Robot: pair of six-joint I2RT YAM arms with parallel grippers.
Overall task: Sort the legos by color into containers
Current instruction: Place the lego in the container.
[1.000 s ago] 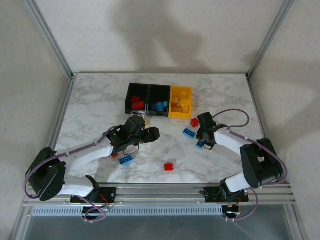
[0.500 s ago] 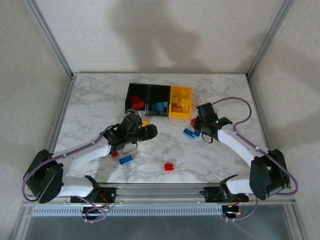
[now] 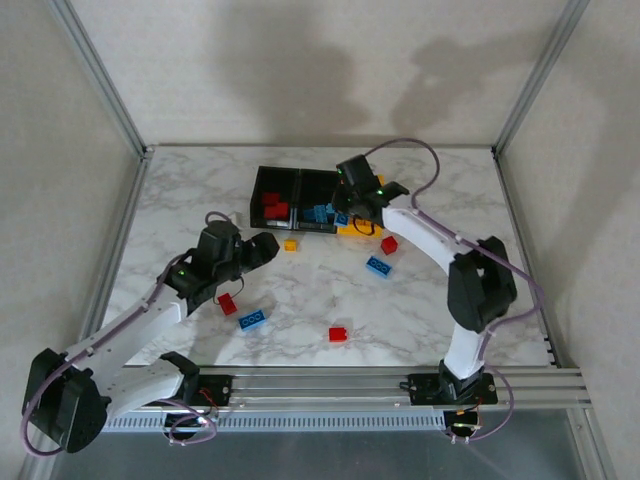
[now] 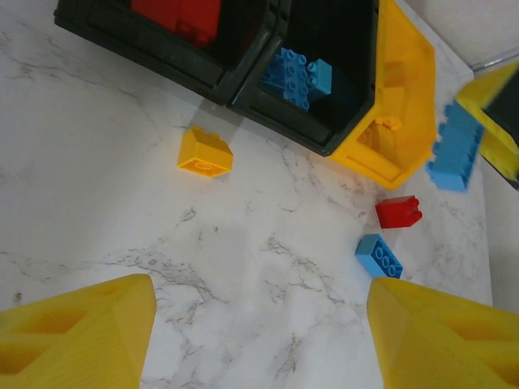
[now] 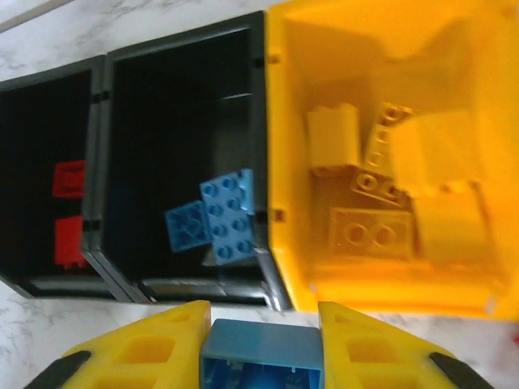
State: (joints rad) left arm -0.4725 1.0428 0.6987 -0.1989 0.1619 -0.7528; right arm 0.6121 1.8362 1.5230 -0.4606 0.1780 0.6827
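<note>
Fingers of my right gripper (image 3: 344,214) are clamped on a blue lego (image 3: 341,219). From above, that arm has swung within the last second from the near-right part of the table (image 3: 200,200) to the far row of containers. The blue brick that lay under it there is gone. The gripper now hangs at the near edge where the middle black bin (image 3: 318,190) meets the yellow bin (image 3: 352,231). My left gripper (image 3: 262,246) has drawn back to the left, fingers apart with nothing between them, fully uncovering a yellow lego (image 3: 290,244) and a red lego (image 3: 228,303).

On my left wrist camera, my fingers (image 4: 73,332) stand wide over bare marble. The yellow lego lies just near of the black bins, and the carried blue one shows at the right, beside the yellow bin.

On my right wrist camera, the blue lego sits tight between my pads, with the middle bin's near wall just beyond and other blue bricks (image 5: 215,219) already inside. I judge a short reach far and left, then a release, would finish this brick; several legos remain loose on the table
</note>
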